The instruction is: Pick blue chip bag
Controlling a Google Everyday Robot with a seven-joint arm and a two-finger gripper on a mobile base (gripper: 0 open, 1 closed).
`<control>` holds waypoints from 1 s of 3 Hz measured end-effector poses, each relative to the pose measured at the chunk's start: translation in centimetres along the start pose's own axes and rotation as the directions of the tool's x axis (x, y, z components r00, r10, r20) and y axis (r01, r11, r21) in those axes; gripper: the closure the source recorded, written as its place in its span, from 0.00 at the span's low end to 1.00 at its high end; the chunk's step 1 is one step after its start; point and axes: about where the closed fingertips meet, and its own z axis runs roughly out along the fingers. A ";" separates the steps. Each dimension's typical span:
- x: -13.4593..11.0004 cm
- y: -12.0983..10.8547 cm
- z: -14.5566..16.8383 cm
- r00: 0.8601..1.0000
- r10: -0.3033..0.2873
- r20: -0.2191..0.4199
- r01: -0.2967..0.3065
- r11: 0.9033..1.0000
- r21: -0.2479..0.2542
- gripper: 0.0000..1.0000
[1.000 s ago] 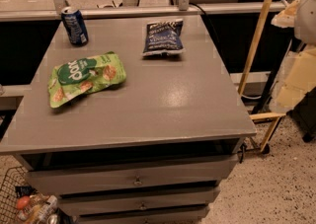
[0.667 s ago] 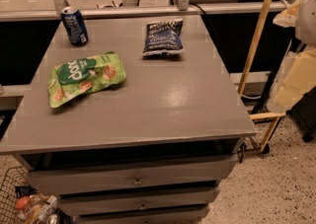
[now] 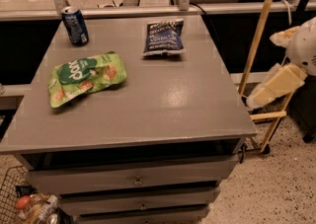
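Note:
The blue chip bag (image 3: 164,36) is a small dark navy crinkly bag with white lettering. It lies flat at the back centre of the grey cabinet top (image 3: 163,104). My gripper (image 3: 270,72) hangs in the air off the cabinet's right side, well to the right of the bag and nearer the front. Its cream fingers (image 3: 276,86) are spread apart, with nothing between them. Nothing touches the bag.
A larger light-green snack bag (image 3: 85,76) lies at the left middle of the top. A blue soda can (image 3: 75,25) stands at the back left corner. A wooden pole (image 3: 259,33) leans just right of the cabinet. A wire basket (image 3: 22,203) sits on the floor at lower left.

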 end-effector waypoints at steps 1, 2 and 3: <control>-2.2 -5.4 5.6 0.978 0.056 0.199 -0.068 0.996 0.053 0.00; -2.4 -5.3 5.8 0.979 0.053 0.196 -0.063 0.997 0.049 0.00; -4.7 -6.9 8.7 0.979 0.025 0.201 -0.035 0.998 0.045 0.00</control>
